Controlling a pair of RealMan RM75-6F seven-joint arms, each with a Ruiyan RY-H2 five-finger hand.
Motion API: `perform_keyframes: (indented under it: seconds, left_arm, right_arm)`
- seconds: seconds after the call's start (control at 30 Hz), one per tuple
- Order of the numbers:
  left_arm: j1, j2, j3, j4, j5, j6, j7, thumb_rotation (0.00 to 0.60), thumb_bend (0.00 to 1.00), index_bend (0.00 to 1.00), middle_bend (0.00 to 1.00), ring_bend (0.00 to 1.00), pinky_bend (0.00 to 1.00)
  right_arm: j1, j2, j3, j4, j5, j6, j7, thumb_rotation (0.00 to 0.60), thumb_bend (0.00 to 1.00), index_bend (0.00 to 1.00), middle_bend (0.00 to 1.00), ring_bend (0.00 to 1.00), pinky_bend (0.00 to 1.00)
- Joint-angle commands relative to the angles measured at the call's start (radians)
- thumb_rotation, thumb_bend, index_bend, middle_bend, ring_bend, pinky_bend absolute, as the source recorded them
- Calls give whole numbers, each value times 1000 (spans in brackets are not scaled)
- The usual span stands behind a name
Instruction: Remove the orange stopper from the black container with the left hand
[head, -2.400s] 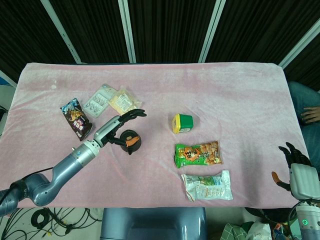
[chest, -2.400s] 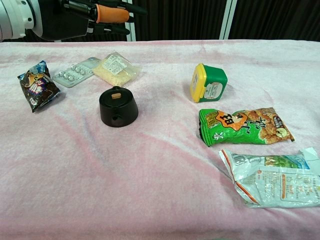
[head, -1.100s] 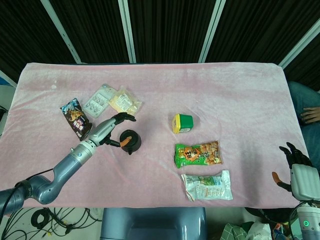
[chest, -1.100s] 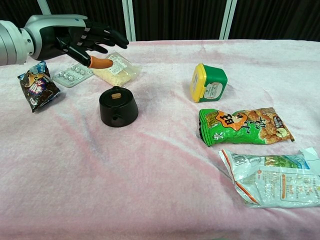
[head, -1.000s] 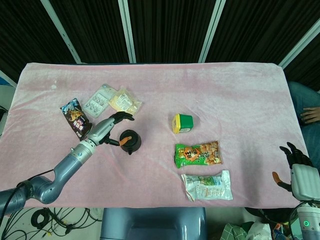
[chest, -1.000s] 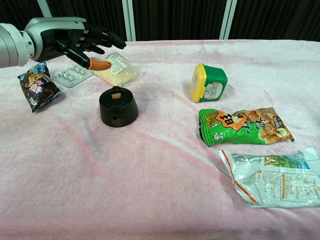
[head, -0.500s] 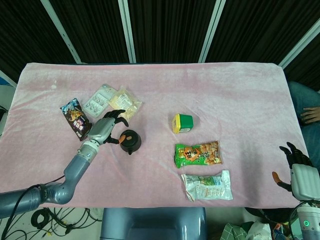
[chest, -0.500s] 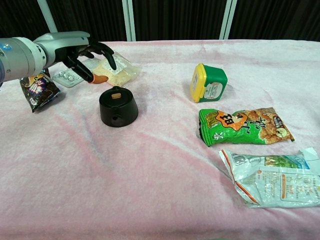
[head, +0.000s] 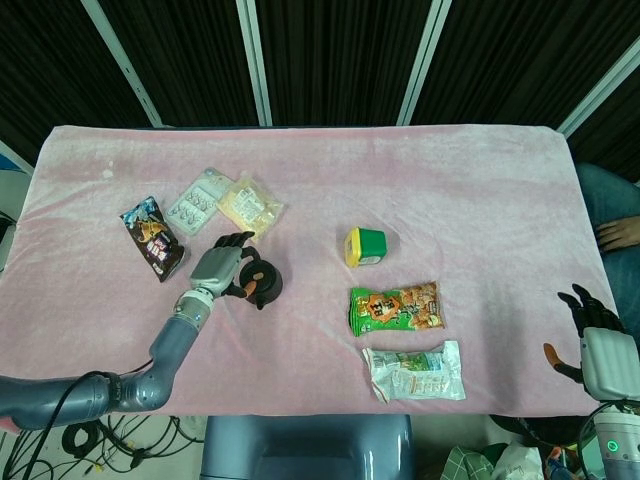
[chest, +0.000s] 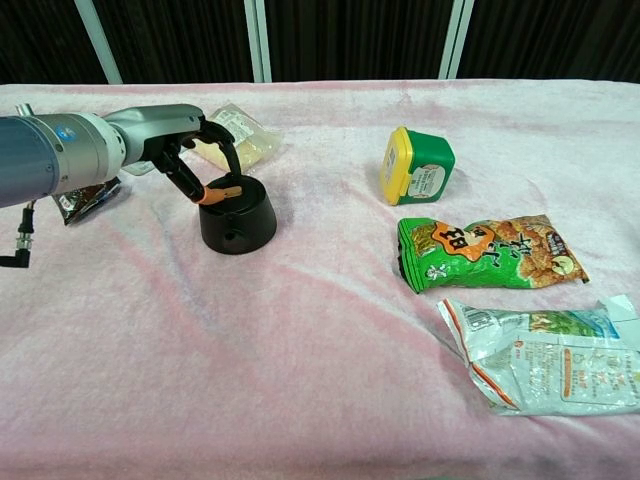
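Note:
The black container (head: 264, 289) (chest: 240, 225) stands on the pink cloth at the left of centre. Its orange stopper (head: 256, 274) shows in its top in the head view. My left hand (head: 218, 266) (chest: 185, 150) is at the container's top, dark fingers arched over it and the orange-tipped thumb touching beside the stopper. In the chest view the thumb covers the stopper, so I cannot tell whether it is pinched. My right hand (head: 598, 338) hangs off the table's near right corner, fingers apart and holding nothing.
Behind my left hand lie a dark snack bag (head: 152, 237), a blister pack (head: 197, 203) and a pale yellow packet (head: 249, 203). To the right are a green tub with a yellow lid (chest: 418, 165), a green snack bag (chest: 490, 252) and a white-green packet (chest: 545, 355).
My left hand has come down and forward from above the packets onto the container's top, and its fingers have curled around the stopper's place. The right hand has not moved.

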Motion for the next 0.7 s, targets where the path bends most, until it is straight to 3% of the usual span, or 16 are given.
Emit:
perform_keyframes:
  seconds: [0.03, 0.7]
  left_arm:
    - [-11, -15, -6, 4, -11, 4, 14, 600, 358, 409, 41, 0, 0]
    - [-26, -48, -7, 14, -62, 48, 78, 600, 358, 446, 50, 0, 0]
  right_arm:
    - [0, 0, 0, 0, 1, -1, 2, 600, 204, 182, 68, 137, 186]
    - [1, 1, -1, -1, 1, -5, 5, 600, 204, 182, 68, 137, 186]
